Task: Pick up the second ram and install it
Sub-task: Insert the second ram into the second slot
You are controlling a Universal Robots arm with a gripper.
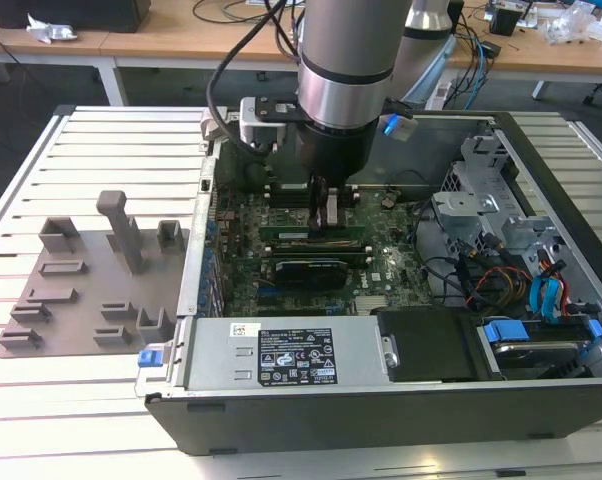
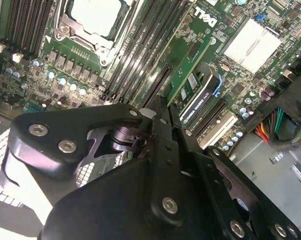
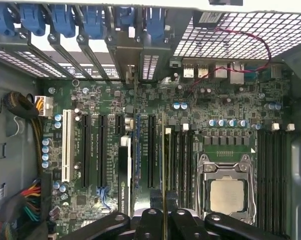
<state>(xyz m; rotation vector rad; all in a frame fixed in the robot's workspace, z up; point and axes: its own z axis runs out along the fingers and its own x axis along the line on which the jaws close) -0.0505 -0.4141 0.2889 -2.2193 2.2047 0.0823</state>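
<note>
Second ram edge-on, pinched by pincer, seating in memory slots unclear

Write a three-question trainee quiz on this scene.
1. True or false: the gripper hangs over the grey holder tray.
2. What does it grip? A) a blue cable; B) the second ram; C) a screw.
3. In the exterior view, on which side of the computer case lies the tray?
Key: 1 false, it is inside the case; 2 B; 3 the exterior view's left.
</note>
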